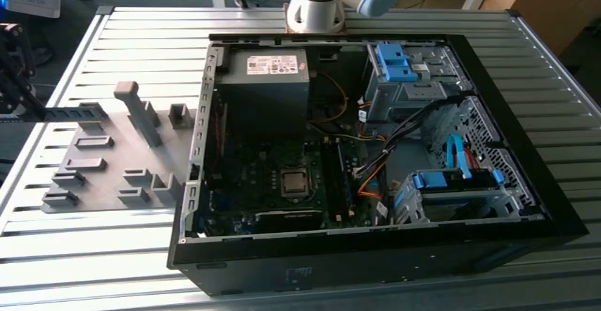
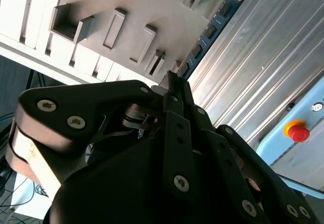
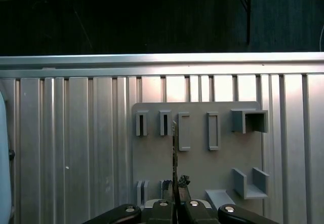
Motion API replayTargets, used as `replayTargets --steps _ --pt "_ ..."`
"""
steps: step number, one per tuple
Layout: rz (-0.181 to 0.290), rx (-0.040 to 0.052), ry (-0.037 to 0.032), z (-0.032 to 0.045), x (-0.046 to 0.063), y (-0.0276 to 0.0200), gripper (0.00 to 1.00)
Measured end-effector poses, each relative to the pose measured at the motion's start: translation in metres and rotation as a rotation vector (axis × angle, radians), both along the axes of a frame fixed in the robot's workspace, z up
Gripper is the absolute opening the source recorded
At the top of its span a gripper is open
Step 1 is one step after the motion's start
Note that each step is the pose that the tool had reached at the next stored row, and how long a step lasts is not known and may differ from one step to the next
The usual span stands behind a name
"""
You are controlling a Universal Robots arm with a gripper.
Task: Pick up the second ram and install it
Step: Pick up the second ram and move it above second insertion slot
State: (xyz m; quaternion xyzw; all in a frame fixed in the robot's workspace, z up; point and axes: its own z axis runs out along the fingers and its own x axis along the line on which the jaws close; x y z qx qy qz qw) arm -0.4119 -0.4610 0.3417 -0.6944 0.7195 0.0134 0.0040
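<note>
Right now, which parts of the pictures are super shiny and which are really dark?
In the first wrist view the metal table glares bright against a black background; in the second wrist view the claw, shut on the second ram, looms dark against the pale grey tray; in the exterior view the computer case is shadowy inside.

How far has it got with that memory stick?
Gripping looks done: the pincer is shut on the second ram, held edge-on over the grey tray. Left: fitting it into the open computer case.
</note>
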Motion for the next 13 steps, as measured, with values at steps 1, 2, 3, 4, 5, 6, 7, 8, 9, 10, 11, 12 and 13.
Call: replayTargets --steps 1,2,3,4,5,6,7,8,9,10,11,12,13 --pt "0.0 -0.0001 0.0 0.0003 0.0 0.0 0.14" --pt "0.0 0.0 0.0 0.0003 0.0 0.0 0.14" --pt "0.0 0.0 0.0 0.0003 0.0 0.0 0.14" --pt "0.0 0.0 0.0 0.0004 0.0 0.0 0.14" --pt "0.0 0.0 0.0 0.0004 0.0 0.0 0.14" --pt "0.0 0.0 0.0 0.0007 0.0 0.0 0.14" --pt "0.0 0.0 0.0 0.001 0.0 0.0 0.14" --pt "0.0 0.0 0.0 0.0011 0.0 0.0 0.14" --pt "0.0 0.0 0.0 0.0011 0.0 0.0 0.14" --pt "0.0 -0.0001 0.0001 0.0012 0.0002 0.0 0.14" --pt "0.0 -0.0001 0.0002 0.0012 0.0006 0.0 0.14" --pt "0.0 -0.0002 0.0003 0.0013 0.0013 0.0 0.14" --pt "0.0 0.0 0.0001 0.0012 0.0017 0.0 0.14"
